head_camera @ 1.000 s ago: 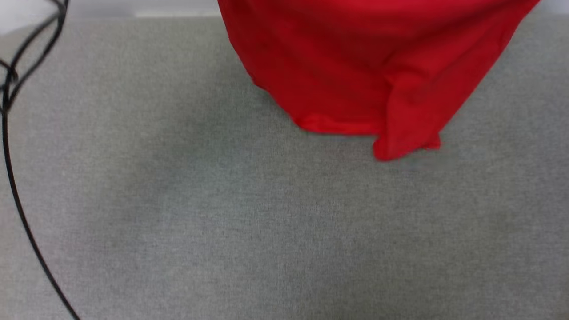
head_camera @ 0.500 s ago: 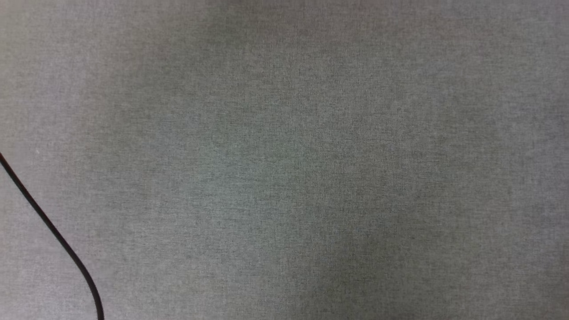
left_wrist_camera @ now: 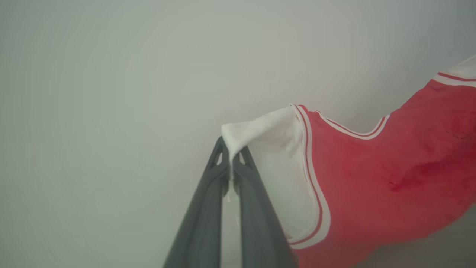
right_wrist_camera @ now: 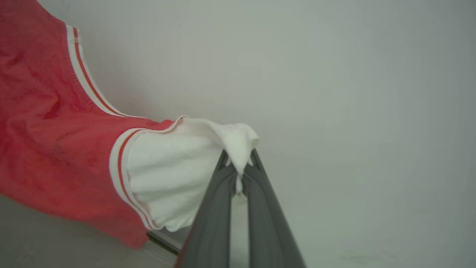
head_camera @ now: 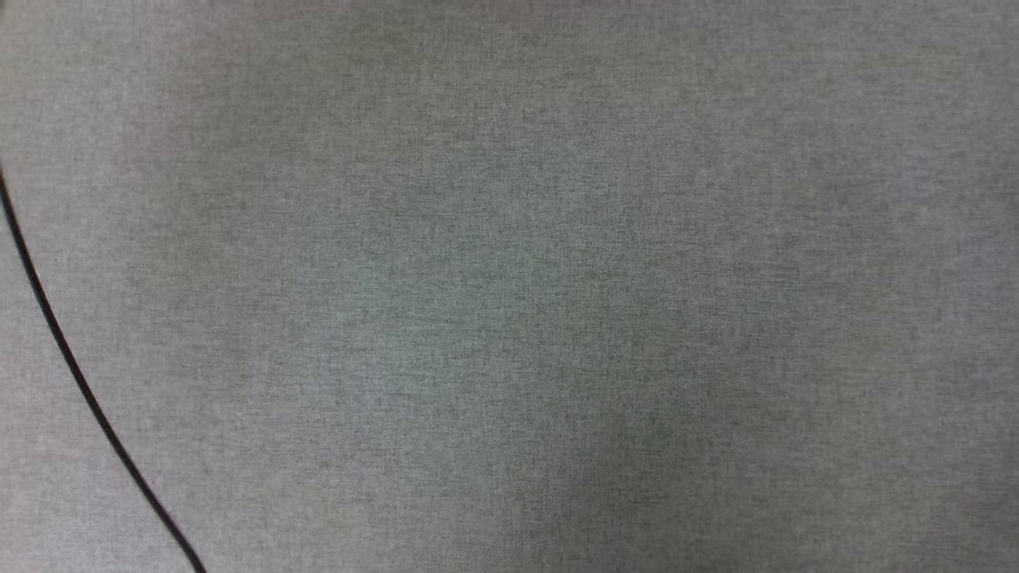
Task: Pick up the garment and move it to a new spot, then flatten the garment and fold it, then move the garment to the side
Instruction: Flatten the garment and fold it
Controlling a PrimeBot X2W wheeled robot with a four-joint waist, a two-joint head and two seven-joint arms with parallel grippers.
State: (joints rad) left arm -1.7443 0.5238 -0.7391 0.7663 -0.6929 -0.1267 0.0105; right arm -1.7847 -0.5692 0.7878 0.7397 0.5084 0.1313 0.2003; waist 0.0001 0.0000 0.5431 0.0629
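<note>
The garment (left_wrist_camera: 390, 175) is a red jersey shirt with white sleeves and red-and-white stripe trim, held up in the air against a pale wall. In the left wrist view my left gripper (left_wrist_camera: 231, 156) is shut on the edge of one white sleeve (left_wrist_camera: 275, 149), the red body hanging off to the right. In the right wrist view my right gripper (right_wrist_camera: 240, 163) is shut on the tip of the other white sleeve (right_wrist_camera: 174, 175), with the garment (right_wrist_camera: 48, 149) spreading to the left.
The grey fabric surface (head_camera: 557, 302) spans the head view. A thin black cable (head_camera: 72, 366) crosses its left edge, running down toward the bottom. A dark flat edge (right_wrist_camera: 163, 240) shows below the garment in the right wrist view.
The head view has shifted down: the red garment that hung at its top a second ago is out of the picture now, and the cable sits differently at the left.
</note>
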